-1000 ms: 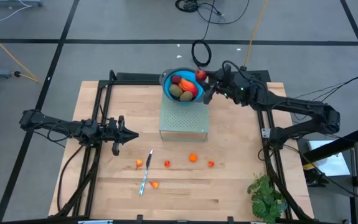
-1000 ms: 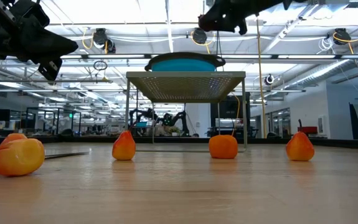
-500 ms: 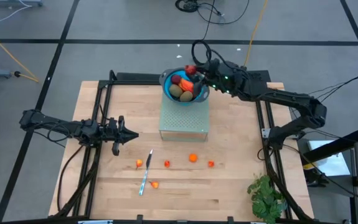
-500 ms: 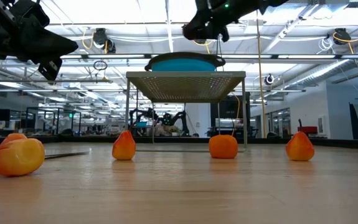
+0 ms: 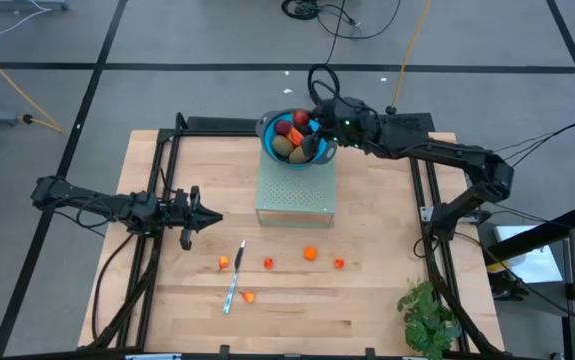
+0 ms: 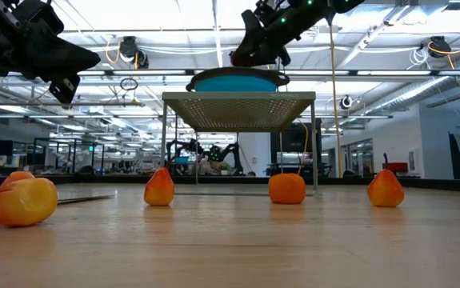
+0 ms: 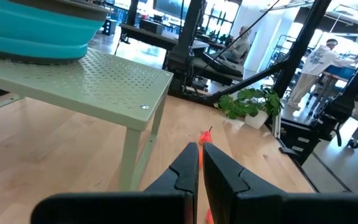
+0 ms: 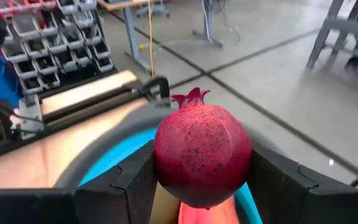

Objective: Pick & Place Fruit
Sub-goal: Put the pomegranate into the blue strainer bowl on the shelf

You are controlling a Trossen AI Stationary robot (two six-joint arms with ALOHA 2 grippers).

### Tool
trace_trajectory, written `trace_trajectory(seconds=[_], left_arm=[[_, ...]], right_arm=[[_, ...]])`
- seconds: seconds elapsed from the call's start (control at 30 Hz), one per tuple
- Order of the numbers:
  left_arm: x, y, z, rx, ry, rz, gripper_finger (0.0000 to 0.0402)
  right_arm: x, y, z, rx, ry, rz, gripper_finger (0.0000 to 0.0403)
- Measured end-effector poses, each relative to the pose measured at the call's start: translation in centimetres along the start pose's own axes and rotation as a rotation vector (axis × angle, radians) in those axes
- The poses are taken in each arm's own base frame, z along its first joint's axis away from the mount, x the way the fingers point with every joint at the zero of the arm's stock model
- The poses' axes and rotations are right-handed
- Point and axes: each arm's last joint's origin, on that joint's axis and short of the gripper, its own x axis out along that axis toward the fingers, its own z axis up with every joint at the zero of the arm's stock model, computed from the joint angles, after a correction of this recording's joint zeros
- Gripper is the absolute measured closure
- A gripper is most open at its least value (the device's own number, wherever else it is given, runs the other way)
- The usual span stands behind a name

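Above the upper centre of the high view, the right gripper (image 5: 312,120) hangs over the blue bowl (image 5: 267,129), its jaws pinching a pomegranate (image 8: 202,160), a dark red ball with a crown. The bowl sits on a pale green perforated stand (image 5: 296,197) and already holds two olive-brown ovals, a red ball and a red-orange oblong. At left of centre the left gripper (image 5: 188,216) waits above the tabletop (image 5: 367,300), jaws pressed together, empty.

Risk, as judged: the bowl looks fairly full, so a release from this height may let the round pomegranate bounce off the pile and roll over the rim onto the stand or the floor behind. A descent too far could press the jaws into the fruit already inside or nudge the bowl on its stand.

Five small orange and red pieces (image 5: 310,253) lie in a loose row across the lower middle of the tabletop, a knife (image 5: 234,279) among them, a plant (image 5: 429,318) at lower right.

Surface: light wood, bare, framed by dark rails. Room: grey floor, cables, an open workshop with racks; a person stands far off in the left wrist view.
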Motion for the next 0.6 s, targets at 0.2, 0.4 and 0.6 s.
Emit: trace_trajectory(seconds=[0.2,0.4,0.6], left_arm=[[0.0,0.0,0.0,0.001,0.0,0.0,0.038],[0.0,0.0,0.0,0.002,0.0,0.0,0.038],[0.0,0.0,0.0,0.002,0.0,0.001,0.038]], right_arm=[[0.0,-0.1,-0.7,0.026,0.071,-0.008,0.0197],[-0.1,-0.1,-0.9,0.024,0.089,-0.009,0.0197],[0.3,0.2,-1.6,0.019,0.148,0.039,0.0197]])
